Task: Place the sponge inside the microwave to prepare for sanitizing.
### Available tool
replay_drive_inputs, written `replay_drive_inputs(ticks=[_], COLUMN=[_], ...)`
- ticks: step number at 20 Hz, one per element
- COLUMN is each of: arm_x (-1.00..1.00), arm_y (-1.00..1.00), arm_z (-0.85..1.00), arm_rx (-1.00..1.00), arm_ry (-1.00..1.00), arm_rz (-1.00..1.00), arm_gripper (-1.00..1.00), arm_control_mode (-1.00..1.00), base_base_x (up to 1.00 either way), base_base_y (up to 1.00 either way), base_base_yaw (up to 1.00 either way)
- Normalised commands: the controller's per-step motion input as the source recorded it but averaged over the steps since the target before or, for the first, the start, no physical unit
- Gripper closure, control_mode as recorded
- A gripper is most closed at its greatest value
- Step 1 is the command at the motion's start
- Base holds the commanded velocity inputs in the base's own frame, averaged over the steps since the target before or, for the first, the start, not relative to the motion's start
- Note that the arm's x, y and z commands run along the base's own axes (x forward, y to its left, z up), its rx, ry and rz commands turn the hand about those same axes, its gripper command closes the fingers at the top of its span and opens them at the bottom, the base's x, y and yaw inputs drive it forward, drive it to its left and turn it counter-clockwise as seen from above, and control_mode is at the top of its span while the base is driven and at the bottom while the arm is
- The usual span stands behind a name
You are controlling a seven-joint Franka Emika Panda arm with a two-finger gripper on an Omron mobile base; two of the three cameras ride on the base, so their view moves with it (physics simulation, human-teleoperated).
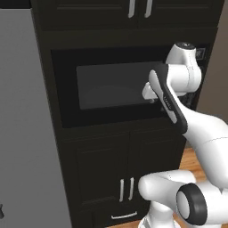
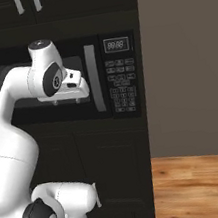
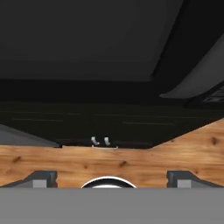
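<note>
Dark cabinets (image 1: 102,169) fill the wall, and the microwave (image 1: 111,84) is built into them above the lower doors, its door shut. Its handle (image 2: 94,78) and keypad (image 2: 122,86) are on the right side. Wooden floor (image 2: 205,180) lies beside. At the microwave door the gripper (image 2: 79,88) points downward; its fingertips (image 3: 41,178) stand wide apart, holding nothing.

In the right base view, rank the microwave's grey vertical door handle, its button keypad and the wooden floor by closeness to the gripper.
From the gripper:
1. Grey vertical door handle, just to its right.
2. Button keypad, further right on the black microwave.
3. Wooden floor, far below.
</note>
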Motion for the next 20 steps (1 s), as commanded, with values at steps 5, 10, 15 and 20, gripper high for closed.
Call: replay_drive_inputs(ticks=[5,10,15,20], arm_x=[0.0,-0.11,-0.37,0.0], arm_y=[0.0,-0.05,-0.25,-0.78], arm_z=[0.0,0.01,0.08,-0.28], arm_rx=[0.0,0.0,0.0,-0.06], arm_ry=[0.0,-0.02,-0.09,-0.17], arm_rz=[0.0,0.0,-0.07,-0.36], arm_gripper=[-1.0,-1.0,-1.0,-1.0], arm_control_mode=[-1.0,-1.0,-1.0,-1.0], base_base_x=[0.0,0.0,0.0,0.0], base_base_y=[-0.04,0.0,0.0,0.0], base_base_yaw=[0.0,0.0,0.0,0.0])
